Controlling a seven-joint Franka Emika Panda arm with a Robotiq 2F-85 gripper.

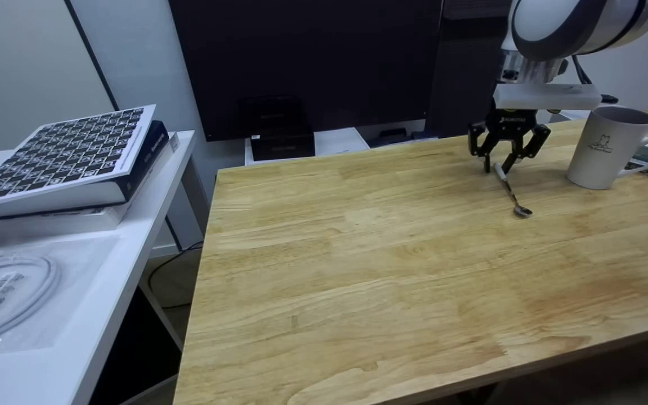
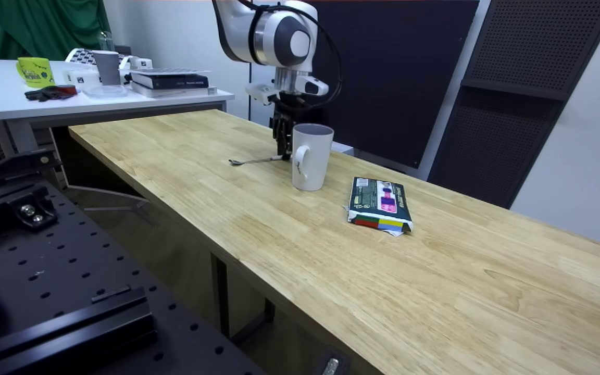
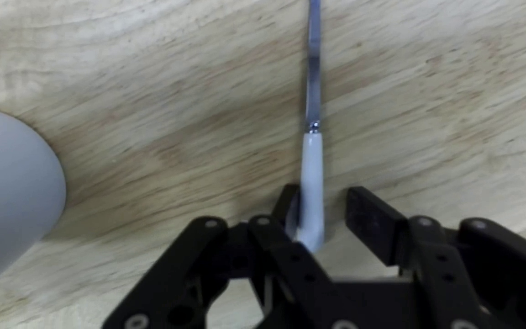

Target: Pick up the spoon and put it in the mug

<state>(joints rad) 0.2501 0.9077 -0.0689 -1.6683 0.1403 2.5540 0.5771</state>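
The spoon [image 1: 508, 191] lies on the wooden table, with a white handle end, a thin metal shaft and a small oval bowl. It also shows in an exterior view [image 2: 257, 160] and in the wrist view [image 3: 312, 173], where its bowl is out of frame. My gripper [image 3: 323, 208] points down at the table, open, with the white handle end between its fingers. The handle is close against the left finger in the wrist view, with a gap to the right finger. The light grey-white mug [image 1: 606, 151] stands upright beside the gripper, also at the wrist view's left edge [image 3: 12, 192].
A dark, colourful flat package [image 2: 378, 200] lies on the table [image 2: 466, 271] near the mug's handle side. A white side table holds stacked books [image 1: 71, 163] and a bagged cable [image 1: 12, 298]. A dark panel [image 1: 307, 62] stands behind the table.
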